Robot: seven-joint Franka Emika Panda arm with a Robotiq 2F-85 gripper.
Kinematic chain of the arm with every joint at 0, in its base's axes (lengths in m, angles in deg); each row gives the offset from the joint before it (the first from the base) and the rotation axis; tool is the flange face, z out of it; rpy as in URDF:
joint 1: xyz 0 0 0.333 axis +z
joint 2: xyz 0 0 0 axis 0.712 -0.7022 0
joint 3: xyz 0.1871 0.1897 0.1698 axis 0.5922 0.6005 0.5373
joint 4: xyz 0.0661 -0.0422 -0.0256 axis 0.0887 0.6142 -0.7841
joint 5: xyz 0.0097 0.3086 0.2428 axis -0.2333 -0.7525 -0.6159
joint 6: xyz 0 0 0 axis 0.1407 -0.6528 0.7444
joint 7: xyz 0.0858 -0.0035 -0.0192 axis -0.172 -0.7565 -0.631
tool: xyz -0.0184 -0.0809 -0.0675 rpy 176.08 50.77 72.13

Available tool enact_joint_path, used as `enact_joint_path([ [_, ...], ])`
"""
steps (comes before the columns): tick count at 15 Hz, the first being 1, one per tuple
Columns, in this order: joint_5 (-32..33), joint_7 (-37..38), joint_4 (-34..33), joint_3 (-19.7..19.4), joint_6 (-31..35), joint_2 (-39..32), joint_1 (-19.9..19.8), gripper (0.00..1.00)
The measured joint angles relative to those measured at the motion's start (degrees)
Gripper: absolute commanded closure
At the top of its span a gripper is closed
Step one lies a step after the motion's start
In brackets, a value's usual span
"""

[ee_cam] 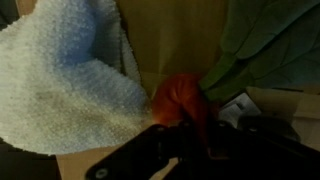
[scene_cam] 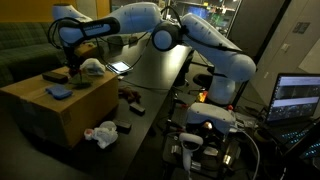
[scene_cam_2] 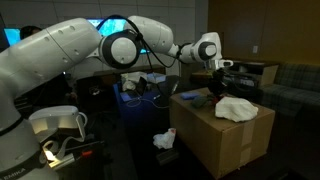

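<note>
Closest to the wrist lens, at six o'clock, finds the dark end effector [ee_cam: 180,140], too blurred to tell whether parted or clamped. Spots an orange-red object [ee_cam: 182,100] right at its tip, at twelve o'clock, on the cardboard box [ee_cam: 175,40]. Notes a white towel [ee_cam: 60,80] from nine to eleven o'clock, touching that object's edge. Places the end effector, in both exterior views, low over the box top. Sees a blue cloth [scene_cam: 58,92] at seven o'clock of it, and a crumpled white rag [scene_cam: 100,133] near the box's foot.
</note>
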Motion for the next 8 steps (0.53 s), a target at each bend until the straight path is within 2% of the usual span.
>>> enact_joint_path([
  [4, -0.2, -2.7, -0.2, 0.6, -3.5, 1.5, -0.3, 0.97],
  [8, -1.5, -8.0, 0.2, 2.1, -10.2, 7.3, -1.7, 0.97],
])
